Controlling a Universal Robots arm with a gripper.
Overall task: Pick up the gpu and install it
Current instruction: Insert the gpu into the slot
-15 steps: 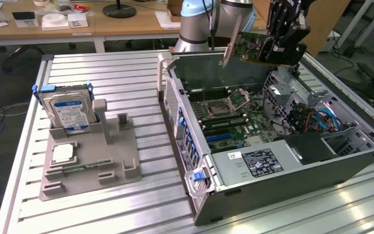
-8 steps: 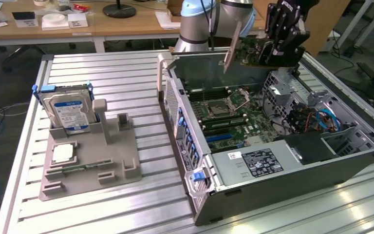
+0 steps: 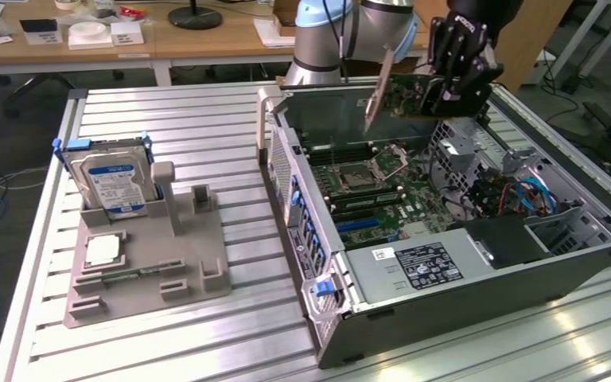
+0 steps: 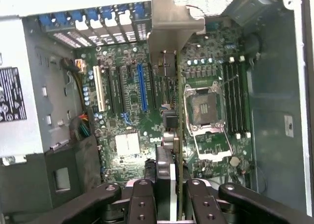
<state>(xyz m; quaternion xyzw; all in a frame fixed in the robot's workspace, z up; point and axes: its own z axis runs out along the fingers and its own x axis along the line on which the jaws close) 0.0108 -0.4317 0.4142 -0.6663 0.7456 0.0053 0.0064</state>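
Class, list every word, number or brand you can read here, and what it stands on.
No text reads clearly.
Hard drive label: print too small.
Black label on the power supply: blurred.
White sticker beside it: too small.
Gpu: no legible print.

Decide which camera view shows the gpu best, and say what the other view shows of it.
The exterior view: the gpu hangs side-on in the gripper above the open computer case, its board face and metal bracket visible. The wrist view shows the gpu edge-on, a thin line between the fingers.
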